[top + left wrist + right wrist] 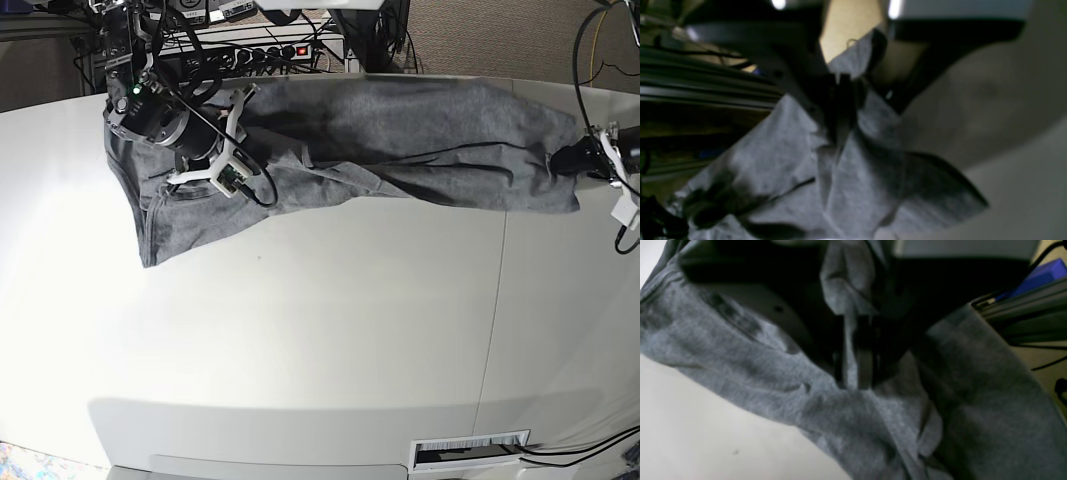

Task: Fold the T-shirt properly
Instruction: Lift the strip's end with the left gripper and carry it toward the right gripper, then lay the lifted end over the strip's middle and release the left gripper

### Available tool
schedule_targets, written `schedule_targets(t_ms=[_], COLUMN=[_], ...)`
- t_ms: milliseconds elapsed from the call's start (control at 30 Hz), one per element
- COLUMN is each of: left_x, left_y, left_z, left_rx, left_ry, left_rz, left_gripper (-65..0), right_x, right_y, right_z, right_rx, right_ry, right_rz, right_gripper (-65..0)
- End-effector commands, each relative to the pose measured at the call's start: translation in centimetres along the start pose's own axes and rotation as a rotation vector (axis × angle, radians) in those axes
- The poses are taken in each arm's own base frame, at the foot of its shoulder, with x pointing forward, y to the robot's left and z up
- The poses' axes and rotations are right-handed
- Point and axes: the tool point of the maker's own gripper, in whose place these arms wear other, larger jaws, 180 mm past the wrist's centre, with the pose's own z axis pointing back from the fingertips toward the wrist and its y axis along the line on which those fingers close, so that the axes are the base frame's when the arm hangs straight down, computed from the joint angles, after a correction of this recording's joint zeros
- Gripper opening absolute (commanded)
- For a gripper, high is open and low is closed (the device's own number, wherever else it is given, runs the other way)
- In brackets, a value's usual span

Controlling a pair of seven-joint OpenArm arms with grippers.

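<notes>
The grey T-shirt (400,135) lies stretched in a long, rumpled band across the far side of the white table (320,330). My right gripper (222,172) stands over its left end. In the right wrist view a fold of T-shirt (750,373) is pinched between the dark fingers of the right gripper (853,356), which is shut on it. My left gripper (575,158) is at the cloth's right end. The left wrist view shows the left gripper (841,110) shut on a bunched edge of the T-shirt (790,173), with a tuft poking out past the fingers.
Behind the table's far edge are a power strip (275,50), cables and metal framing (706,86). A cable (585,70) loops over the right arm. A seam (495,330) runs down the tabletop on the right, and a slot plate (470,450) sits at the front edge.
</notes>
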Motion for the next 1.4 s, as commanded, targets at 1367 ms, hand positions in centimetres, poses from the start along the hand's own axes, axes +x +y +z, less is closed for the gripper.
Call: schedule_targets(t_ms=[1367], left_x=[4.6], left_y=[-20.2], left_z=[-10.2], left_rx=[-0.507], left_ry=[-0.440], left_rz=[0.012], left_gripper=[-65.0], right_x=[2.3], right_y=[-1.5], right_z=[-5.1], right_rx=[-0.002], right_ry=[-0.043], right_rz=[-0.001], right_gripper=[-59.3])
